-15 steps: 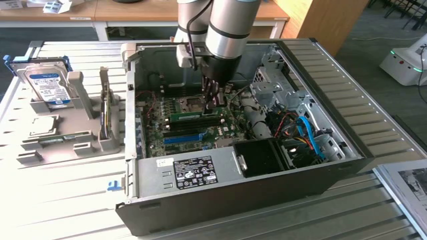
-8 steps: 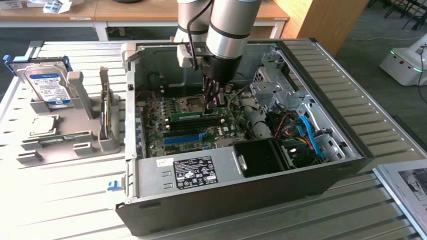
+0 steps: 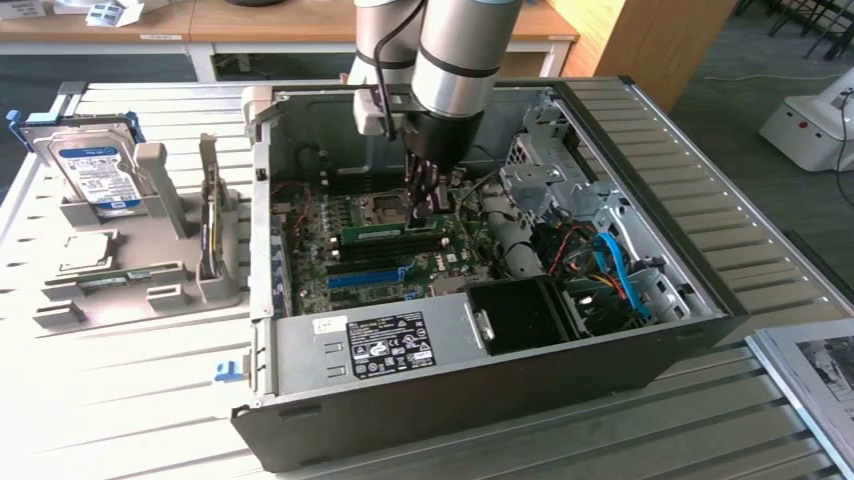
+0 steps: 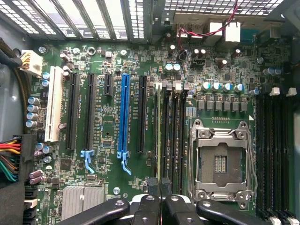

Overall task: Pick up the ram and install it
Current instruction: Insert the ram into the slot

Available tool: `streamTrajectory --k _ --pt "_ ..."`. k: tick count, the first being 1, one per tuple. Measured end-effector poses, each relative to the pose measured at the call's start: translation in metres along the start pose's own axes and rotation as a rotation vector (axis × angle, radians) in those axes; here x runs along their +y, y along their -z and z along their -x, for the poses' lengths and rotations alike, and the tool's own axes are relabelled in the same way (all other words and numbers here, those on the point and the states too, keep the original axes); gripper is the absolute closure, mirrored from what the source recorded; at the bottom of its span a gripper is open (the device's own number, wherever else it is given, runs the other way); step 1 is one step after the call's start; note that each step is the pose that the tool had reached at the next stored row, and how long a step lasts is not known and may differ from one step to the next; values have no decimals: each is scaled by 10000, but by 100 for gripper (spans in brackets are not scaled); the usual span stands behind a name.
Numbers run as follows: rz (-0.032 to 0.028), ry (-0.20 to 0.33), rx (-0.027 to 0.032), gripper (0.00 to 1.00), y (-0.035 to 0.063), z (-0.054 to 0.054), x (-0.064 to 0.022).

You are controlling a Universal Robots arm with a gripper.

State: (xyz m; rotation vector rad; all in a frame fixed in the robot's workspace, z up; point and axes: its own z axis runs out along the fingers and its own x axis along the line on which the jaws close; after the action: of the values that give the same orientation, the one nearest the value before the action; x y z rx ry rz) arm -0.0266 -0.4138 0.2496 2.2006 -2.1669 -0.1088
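With our gripper (image 4: 161, 199) clamped on the ram (image 4: 159, 140), which stands on edge at the slots (image 4: 174, 136) beside the socket (image 4: 220, 161), we should keep it square and press evenly.

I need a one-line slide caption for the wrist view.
Gripper shut on the ram, seen edge-on along the black memory slots beside the empty processor socket.

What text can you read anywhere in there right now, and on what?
No text reads clearly.
Black label on the power supply: too small.
Hard drive label: blurred.
Motherboard markings: too small.
Printed sheet, exterior view's right: blurred.
Ram in the gripper: seen edge-on, nothing to read.
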Motion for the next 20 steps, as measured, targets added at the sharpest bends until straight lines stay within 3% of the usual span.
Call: streamTrajectory --k 3,20 --pt "-26 1 0 89 0 0 4" --pt "-49 1 1 89 -57 -1 -1"
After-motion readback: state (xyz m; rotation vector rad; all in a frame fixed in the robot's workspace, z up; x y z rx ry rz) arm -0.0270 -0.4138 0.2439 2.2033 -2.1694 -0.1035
